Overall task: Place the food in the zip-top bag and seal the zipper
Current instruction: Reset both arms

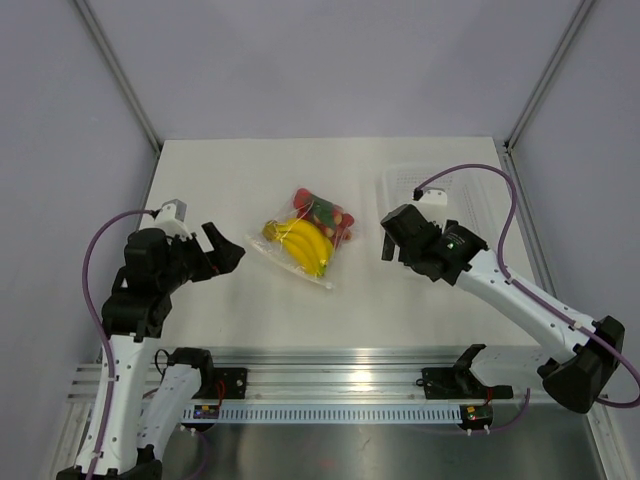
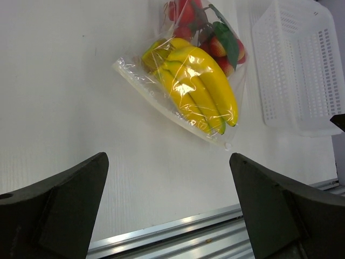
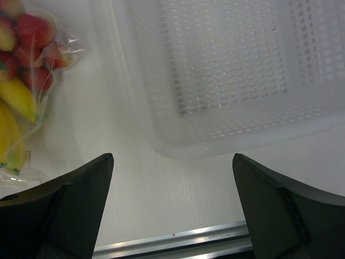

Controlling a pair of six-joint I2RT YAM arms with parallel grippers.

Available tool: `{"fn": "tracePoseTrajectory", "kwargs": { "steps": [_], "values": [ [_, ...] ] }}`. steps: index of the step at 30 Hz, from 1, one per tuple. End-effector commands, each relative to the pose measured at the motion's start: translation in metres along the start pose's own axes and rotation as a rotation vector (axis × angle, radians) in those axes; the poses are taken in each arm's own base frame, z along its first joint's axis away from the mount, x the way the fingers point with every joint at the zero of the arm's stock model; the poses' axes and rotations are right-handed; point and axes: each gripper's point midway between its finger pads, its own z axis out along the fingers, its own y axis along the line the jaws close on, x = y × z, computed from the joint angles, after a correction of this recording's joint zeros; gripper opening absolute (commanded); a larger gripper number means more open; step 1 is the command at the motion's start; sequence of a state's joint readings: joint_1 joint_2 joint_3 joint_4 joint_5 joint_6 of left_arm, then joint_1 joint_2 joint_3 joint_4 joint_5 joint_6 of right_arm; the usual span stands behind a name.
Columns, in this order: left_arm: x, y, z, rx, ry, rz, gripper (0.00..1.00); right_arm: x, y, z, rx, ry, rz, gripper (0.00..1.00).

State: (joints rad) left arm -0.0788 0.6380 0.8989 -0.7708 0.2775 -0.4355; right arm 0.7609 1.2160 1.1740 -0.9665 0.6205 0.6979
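The clear zip-top bag (image 1: 290,262) lies flat in the middle of the table with the food inside it. Yellow bananas (image 1: 305,245) fill its near part and red strawberries (image 1: 325,212) with green leaves its far part. In the left wrist view the bananas (image 2: 199,89) and strawberries (image 2: 221,46) show through the plastic, and the zipper strip (image 2: 161,105) runs along the bag's near-left edge; I cannot tell whether it is sealed. My left gripper (image 1: 228,248) hovers left of the bag, open and empty. My right gripper (image 1: 392,235) is right of the bag, open and empty.
A clear perforated rigid tray (image 1: 455,195) stands at the back right, just beyond my right gripper, seen close in the right wrist view (image 3: 232,70). An aluminium rail (image 1: 340,365) runs along the table's near edge.
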Motion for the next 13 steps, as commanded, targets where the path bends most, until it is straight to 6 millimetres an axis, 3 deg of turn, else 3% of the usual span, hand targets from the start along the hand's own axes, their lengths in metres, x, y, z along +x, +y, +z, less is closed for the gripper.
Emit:
{"fn": "tracePoseTrajectory", "kwargs": {
  "steps": [1, 13],
  "values": [
    [-0.0079, 0.0026, 0.0019, -0.011, -0.035, 0.026, 0.99, -0.0061, -0.0108, -0.0023, 0.034, -0.050, 0.044, 0.99],
    [-0.0116, 0.0003, 0.0038, -0.004, -0.037, 0.027, 0.99, -0.0137, -0.0198, -0.0111, 0.006, -0.113, 0.076, 1.00]
  ]
}}
